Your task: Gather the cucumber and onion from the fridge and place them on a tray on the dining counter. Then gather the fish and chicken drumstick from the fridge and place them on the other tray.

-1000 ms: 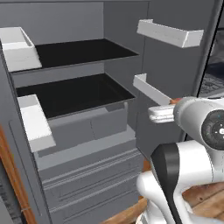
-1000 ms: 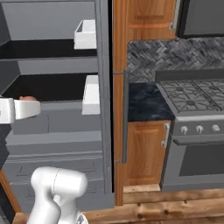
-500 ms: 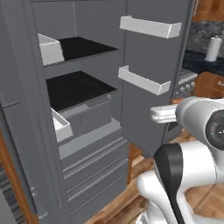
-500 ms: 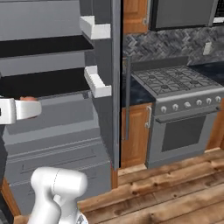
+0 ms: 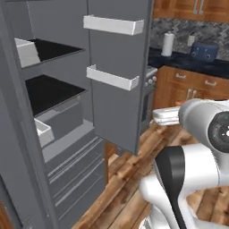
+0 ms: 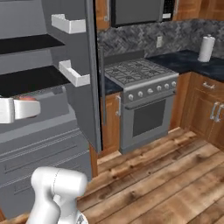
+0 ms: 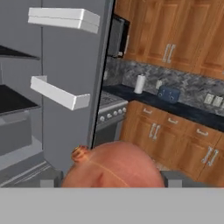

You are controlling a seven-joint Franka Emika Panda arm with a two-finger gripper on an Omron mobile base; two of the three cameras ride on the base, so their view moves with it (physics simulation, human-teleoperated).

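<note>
Gripper (image 7: pixel 111 181) clamps the onion (image 7: pixel 113 168); fridge (image 5: pixel 67 112) stands open at nine o'clock, its door bins (image 5: pixel 112 80) bare; no writing readable.

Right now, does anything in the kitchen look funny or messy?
Nothing is spilled or broken. The fridge door stands wide open, which is normal here: the gripper holds the onion it took out.

Fridge (image 5: pixel 53 134) open, arm at lower right.
Black shelves (image 5: pixel 49 91) bare, white door bins (image 5: pixel 112 79) on open door. White tool (image 5: pixel 164 116) pokes left from arm w/ wood floor (image 5: pixel 127 188) below; paper towel roll (image 5: pixel 167 44) on far dark surface (image 5: pixel 192 62).
</note>
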